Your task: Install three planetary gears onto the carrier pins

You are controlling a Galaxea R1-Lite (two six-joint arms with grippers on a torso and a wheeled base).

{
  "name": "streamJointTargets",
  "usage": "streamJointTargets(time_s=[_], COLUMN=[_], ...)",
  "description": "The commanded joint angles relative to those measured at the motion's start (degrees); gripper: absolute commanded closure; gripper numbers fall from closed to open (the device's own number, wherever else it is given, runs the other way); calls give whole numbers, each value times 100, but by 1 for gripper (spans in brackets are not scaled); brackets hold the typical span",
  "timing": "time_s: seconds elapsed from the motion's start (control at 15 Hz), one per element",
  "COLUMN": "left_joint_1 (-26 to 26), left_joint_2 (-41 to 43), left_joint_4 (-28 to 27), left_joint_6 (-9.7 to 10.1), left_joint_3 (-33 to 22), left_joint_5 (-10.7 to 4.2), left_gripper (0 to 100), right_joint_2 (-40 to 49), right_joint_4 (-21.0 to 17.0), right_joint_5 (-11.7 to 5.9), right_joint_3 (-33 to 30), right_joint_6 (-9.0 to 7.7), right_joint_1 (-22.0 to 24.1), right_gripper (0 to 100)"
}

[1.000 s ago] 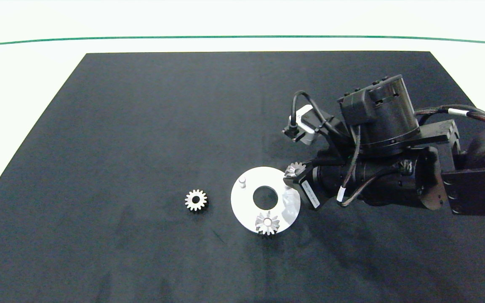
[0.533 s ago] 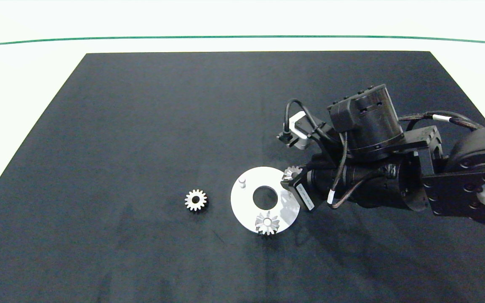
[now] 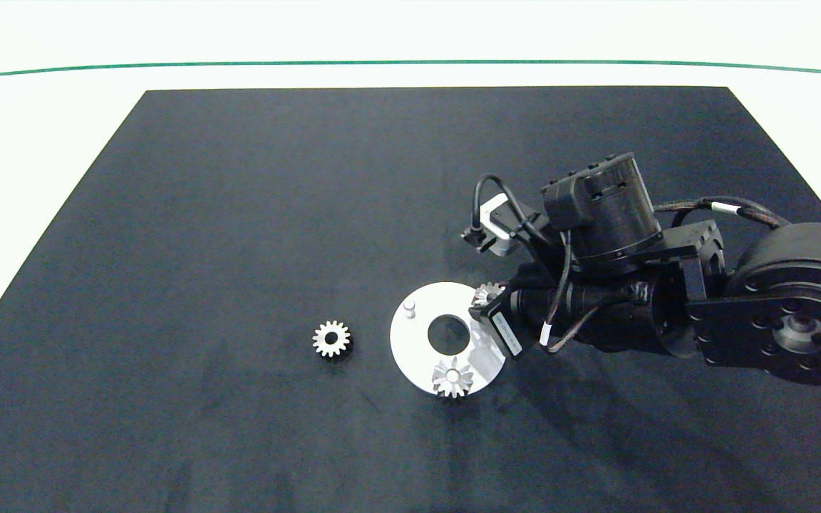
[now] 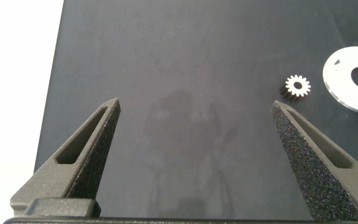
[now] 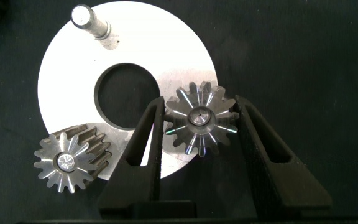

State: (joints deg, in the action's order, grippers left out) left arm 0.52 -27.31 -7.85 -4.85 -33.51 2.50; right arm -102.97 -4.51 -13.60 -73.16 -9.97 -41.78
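One gear (image 5: pixel 201 119) between right claw (image 5: pixel 199 127) fingers, over white disc (image 5: pixel 166 56).

No legible text anywhere (arm's label (image 3: pixel 505 330) unreadable)

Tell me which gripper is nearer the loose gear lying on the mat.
Cannot tell: the left gripper shows the loose gear ahead of its open fingers, while the right gripper is across the white disc, shut on another gear.
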Motion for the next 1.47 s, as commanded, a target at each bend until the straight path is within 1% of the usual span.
streamJointTargets(time_s=[0.07,0.47,0.6,0.67,0.73,0.8,0.87,0.93,1.0,1.07,1.13,1.2,1.27,1.33,1.4,1.47], left_joint_1=[9,0,0,0,9,9,18,9,18,88,123,167,282,466,747,1160], left_joint_2=[-20,-11,-3,15,32,50,68,76,32,-152,-275,-565,-855,-1101,-1303,-1690], left_joint_4=[-6,-6,-6,-6,-6,-15,-85,-366,-507,-577,-577,-489,-393,-270,-173,-41], left_joint_6=[-7,-7,-7,-7,-7,2,-7,-7,-25,-121,-174,-429,-684,-772,-763,-772], left_joint_3=[3,3,3,11,47,82,117,152,178,222,284,416,433,433,442,477], left_joint_5=[5,5,-4,5,-4,-4,-4,23,58,207,251,269,277,269,260,251], left_gripper=[0,0,0,0,0,0,0,0,0,0,0,0,0,0,0,0], right_joint_2=[-12,-21,128,559,1166,1825,2317,3196,3574,4268,4567,5393,5947,6430,6808,7230], right_joint_4=[-6,-6,-6,-6,-32,-59,-68,-94,-120,-155,-164,-243,-533,-920,-1245,-1632], right_joint_5=[-11,-2,-2,-2,-2,-46,-90,-107,-99,-99,-99,-107,-99,-99,-99,-99], right_joint_3=[3,21,100,240,548,952,1269,2007,2341,2930,3141,3633,3809,3888,3941,3976], right_joint_6=[-5,4,13,22,57,136,180,180,180,197,197,233,241,250,259,259], right_joint_1=[38,47,29,3,3,29,56,205,354,521,583,847,987,1049,1084,1163], right_gripper=[0,0,0,0,0,0,0,0,0,0,0,0,0,0,0,0])
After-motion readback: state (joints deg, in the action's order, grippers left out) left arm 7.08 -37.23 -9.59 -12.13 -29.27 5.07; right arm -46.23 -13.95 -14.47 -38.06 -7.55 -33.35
